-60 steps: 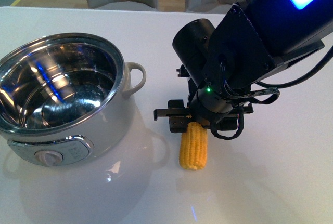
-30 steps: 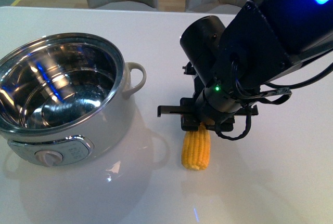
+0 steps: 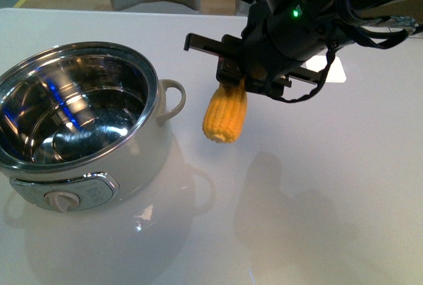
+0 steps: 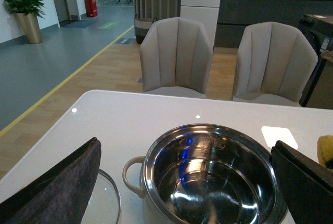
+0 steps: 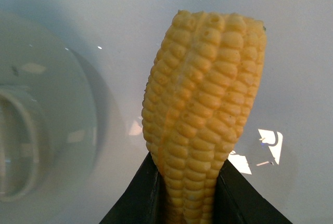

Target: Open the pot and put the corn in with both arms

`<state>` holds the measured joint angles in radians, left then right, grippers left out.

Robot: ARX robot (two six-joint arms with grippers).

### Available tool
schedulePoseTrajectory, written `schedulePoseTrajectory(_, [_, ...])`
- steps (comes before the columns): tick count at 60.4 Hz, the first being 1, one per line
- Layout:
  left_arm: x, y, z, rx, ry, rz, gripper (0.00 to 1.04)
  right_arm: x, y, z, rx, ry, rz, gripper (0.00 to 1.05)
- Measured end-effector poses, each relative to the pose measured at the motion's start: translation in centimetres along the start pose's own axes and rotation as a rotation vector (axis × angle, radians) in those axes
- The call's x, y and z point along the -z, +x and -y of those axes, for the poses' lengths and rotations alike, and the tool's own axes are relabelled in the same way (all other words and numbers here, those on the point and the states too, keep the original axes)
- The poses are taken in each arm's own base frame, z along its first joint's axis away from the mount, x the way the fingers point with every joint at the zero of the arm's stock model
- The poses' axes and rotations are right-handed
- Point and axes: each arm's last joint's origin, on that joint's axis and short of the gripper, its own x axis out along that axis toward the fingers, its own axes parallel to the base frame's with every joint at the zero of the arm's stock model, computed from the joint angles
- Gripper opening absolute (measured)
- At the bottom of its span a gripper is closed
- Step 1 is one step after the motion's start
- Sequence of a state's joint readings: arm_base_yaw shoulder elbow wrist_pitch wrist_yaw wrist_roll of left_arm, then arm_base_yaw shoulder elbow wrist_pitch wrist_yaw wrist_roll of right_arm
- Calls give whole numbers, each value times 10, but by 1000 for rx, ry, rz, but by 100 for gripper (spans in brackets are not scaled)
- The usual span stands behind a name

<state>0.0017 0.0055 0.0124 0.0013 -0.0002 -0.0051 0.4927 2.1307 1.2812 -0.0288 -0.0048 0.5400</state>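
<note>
1. the corn (image 3: 225, 118) hangs from the right gripper (image 3: 231, 83), which is clamped on its narrower end. the blunt end points down, so the long axis runs steeply downward from the jaws with a slight tilt.
2. in the right wrist view the two dark fingers (image 5: 135, 198) pinch the cob's sides, and the rest of the corn (image 5: 203, 109) sticks out free beyond them.
3. the pot (image 3: 153, 86) lies to the robot's left of the corn. the cob is beside the loop handle (image 3: 173, 100), outside the steel rim and not yet over the opening.
4. judging by the shadow cast apart from it on the table (image 3: 330, 219), the cob is off the surface.
5. the pot is uncovered and its shiny bowl looks empty. a glass lid (image 4: 106, 198) seems to lie just beside it, only partly in view.
6. my judgement is that the coming move is a sideways carry to the left, over the handle and rim, and then a drop. the risk is the hanging end clipping the rim if it travels too low.
7. the left gripper (image 4: 186, 142) is spread wide and holds nothing, with the pot in view between its pads. the right arm has the cob and does this leg.
8. the table is white and glossy. a small white card (image 3: 334, 67) lies beyond the right arm.
9. beyond the table stand two grey chairs (image 4: 177, 57), then open floor.
</note>
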Motion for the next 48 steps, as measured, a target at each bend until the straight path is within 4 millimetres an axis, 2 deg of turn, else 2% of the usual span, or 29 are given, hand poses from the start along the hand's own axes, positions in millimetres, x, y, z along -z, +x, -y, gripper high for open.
schedulePoseTrajectory(8, [0, 0, 0, 0, 0, 0, 98, -27, -8, -23, -75, 42, 83, 15])
schedulePoseTrajectory(24, [0, 0, 0, 0, 0, 0, 98, -50, -13, -54, -179, 80, 155, 14])
schedulePoseTrajectory(35, [0, 0, 0, 0, 0, 0, 98, -43, -11, -72, -214, 59, 129, 14])
schedulePoseTrajectory(48, [0, 0, 0, 0, 0, 0, 98, -14, -4, -100, -267, 1, 50, 14])
